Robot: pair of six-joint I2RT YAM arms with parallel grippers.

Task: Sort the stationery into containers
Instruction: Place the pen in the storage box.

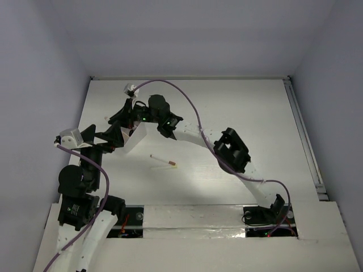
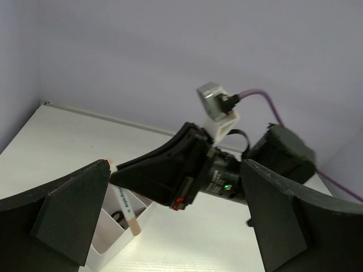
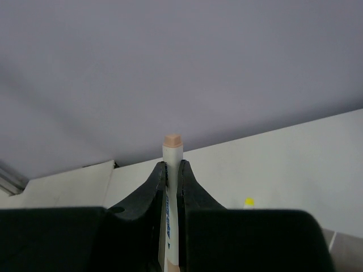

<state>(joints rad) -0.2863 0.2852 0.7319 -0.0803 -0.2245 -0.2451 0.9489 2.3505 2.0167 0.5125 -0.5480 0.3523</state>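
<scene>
a white stick (image 3: 172,150) with a pink tip is pinched between the clenched fingers of the right claw (image 3: 172,167), its tip poking out past them. in the left wrist view the stick (image 2: 123,204) hangs tilted, tip downward, just over the near edge of the white box (image 2: 108,249), which sits at the far left of the table (image 1: 238,113). a dark loop shows in one compartment, too small to name. the left claw (image 1: 102,136) stands released, fingers spread wide, beside the box and grasping nothing. a second stick (image 1: 163,161) lies flat on the table, nearer and to the right of the box.
</scene>
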